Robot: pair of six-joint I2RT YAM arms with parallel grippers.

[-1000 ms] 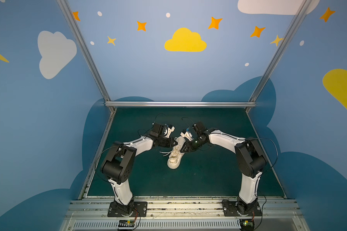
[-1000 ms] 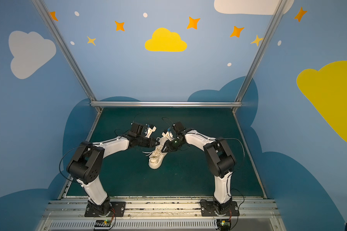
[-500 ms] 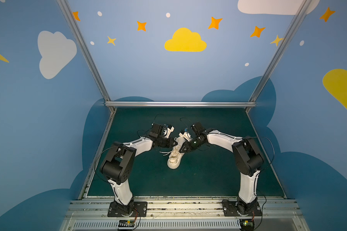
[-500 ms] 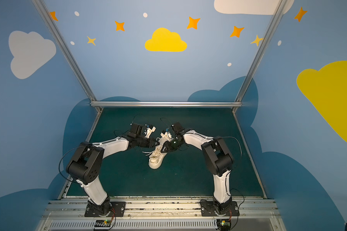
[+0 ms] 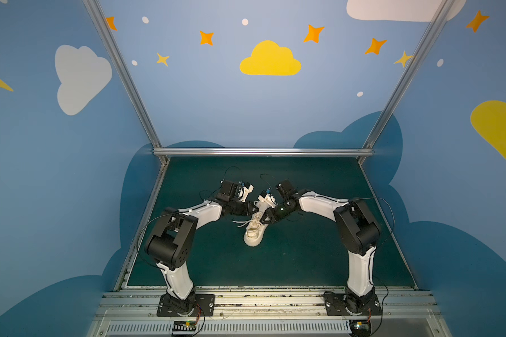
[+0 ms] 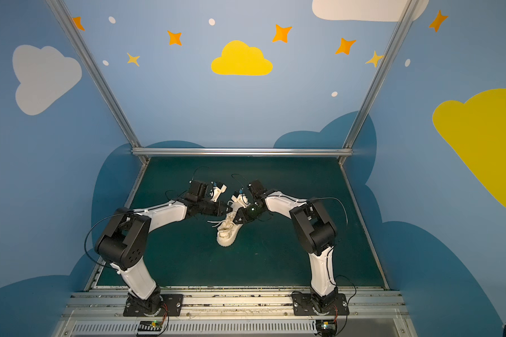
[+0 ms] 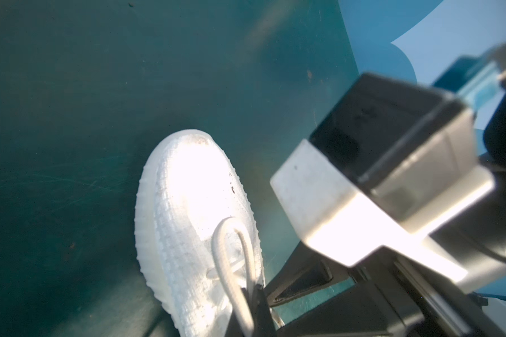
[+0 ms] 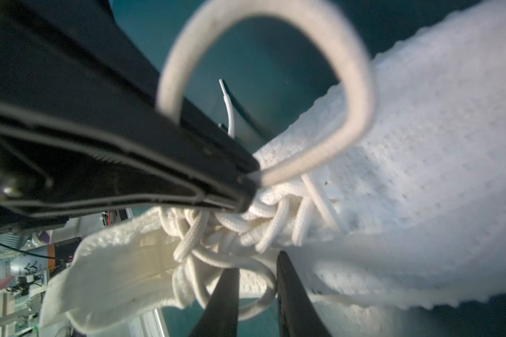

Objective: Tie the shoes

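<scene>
Carefully, with the sneaker (image 5: 253, 233) mid-way on the worktop (image 5: 304, 262), toe toward twelve o'clock, and the left gripper (image 8: 247, 189) clamped on the raised lace loop (image 8: 357, 87) from nine o'clock, close the narrowly parted right gripper (image 8: 256, 262) from three o'clock on one lace strand (image 8: 270, 284) only, then pull outward evenly.

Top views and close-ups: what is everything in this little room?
Mat: one, dark green, floor.
Walls: three, blue with clouds and stars, around the mat.
Frame bars: three, silver, along wall corners and back edge.
Shoe: one, cream, middle of the mat.
Laces: cream-white, tangled over the shoe; one lace loop lifted, one loose end beside the shoe.
Left arm: one, white and black, left of shoe; jaws shut on the lace loop.
Right arm: one, white and black, right of shoe; jaws apart at the laces.
</scene>
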